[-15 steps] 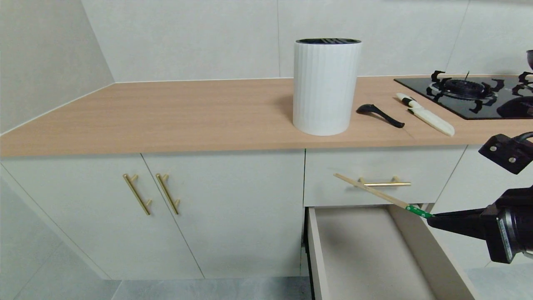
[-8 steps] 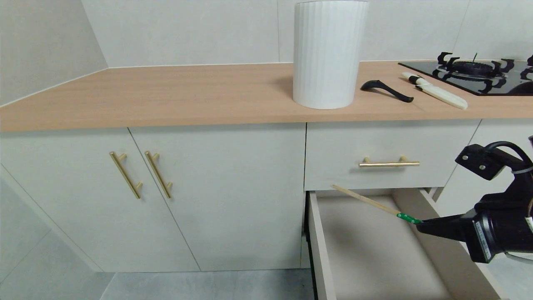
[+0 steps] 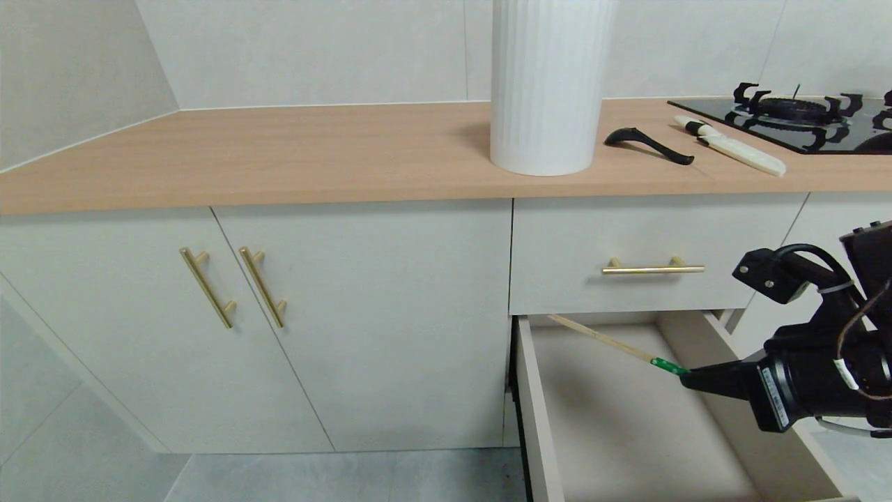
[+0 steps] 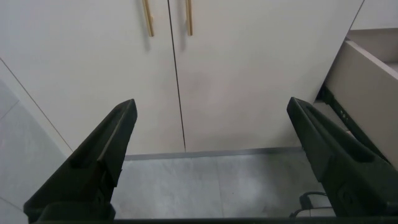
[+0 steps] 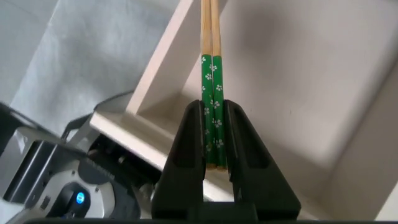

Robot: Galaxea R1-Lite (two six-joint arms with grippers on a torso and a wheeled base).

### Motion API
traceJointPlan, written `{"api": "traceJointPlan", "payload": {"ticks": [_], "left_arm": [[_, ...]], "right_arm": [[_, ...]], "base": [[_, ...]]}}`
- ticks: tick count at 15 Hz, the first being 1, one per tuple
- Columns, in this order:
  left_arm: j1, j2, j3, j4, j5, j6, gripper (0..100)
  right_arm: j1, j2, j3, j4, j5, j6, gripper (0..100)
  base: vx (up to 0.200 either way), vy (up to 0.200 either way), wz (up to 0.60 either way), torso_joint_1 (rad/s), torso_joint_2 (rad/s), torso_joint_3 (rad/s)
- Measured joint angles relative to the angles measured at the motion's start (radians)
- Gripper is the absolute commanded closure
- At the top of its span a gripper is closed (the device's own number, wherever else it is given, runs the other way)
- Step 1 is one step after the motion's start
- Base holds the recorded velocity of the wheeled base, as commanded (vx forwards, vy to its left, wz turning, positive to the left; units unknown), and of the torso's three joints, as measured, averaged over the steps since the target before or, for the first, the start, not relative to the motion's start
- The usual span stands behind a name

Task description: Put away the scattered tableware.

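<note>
Chopsticks (image 3: 606, 339) are the item in hand; findings are listed from the left. The left end effector (image 4: 211, 112) is spread wide and empty, facing the cupboard doors (image 3: 383, 314). On the worktop (image 3: 313, 153) a white ribbed holder (image 3: 546, 84) stands upright, with a black spoon (image 3: 648, 144) and a knife (image 3: 732, 146) lying beside it, apart from each other. Below, the drawer (image 3: 533, 418) is pulled open. The pair is pinched at its green end by the right end effector (image 3: 686, 380) and is held over the drawer, tips slanting toward the back left corner. It is judged that the placing step is under way. The pair should be lowered nearly flat, kept clear of the closed drawer front above and the side walls, and released only when close to the drawer floor, so rolling is limited.
</note>
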Motion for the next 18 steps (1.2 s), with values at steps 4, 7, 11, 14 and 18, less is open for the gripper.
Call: {"api": "traceJointPlan", "payload": {"ticks": [4,7,11,14,18], "left_arm": [[0.0,0.0,0.0,-0.001,0.0,0.0,0],[0.0,0.0,0.0,0.0,0.0,-0.001,0],[0.0,0.0,0.0,0.0,0.0,0.0,0],[0.0,0.0,0.0,0.0,0.0,-0.001,0],[0.0,0.0,0.0,0.0,0.0,0.0,0]], "right_arm": [[-0.001,0.1,-0.003,-0.015,-0.089,0.003,100],[-0.001,0.222,-0.019,-0.109,-0.128,0.056,100],[0.001,0.413,-0.027,-0.326,-0.215,0.19,100],[0.023,0.564,-0.04,-0.5,-0.323,0.289,100],[0.045,0.691,-0.069,-0.527,-0.368,0.332,100]], "base": [[0.0,0.0,0.0,0.0,0.0,0.0],[0.0,0.0,0.0,0.0,0.0,0.0],[0.0,0.0,0.0,0.0,0.0,0.0],[0.0,0.0,0.0,0.0,0.0,0.0],[0.0,0.0,0.0,0.0,0.0,0.0]]}}
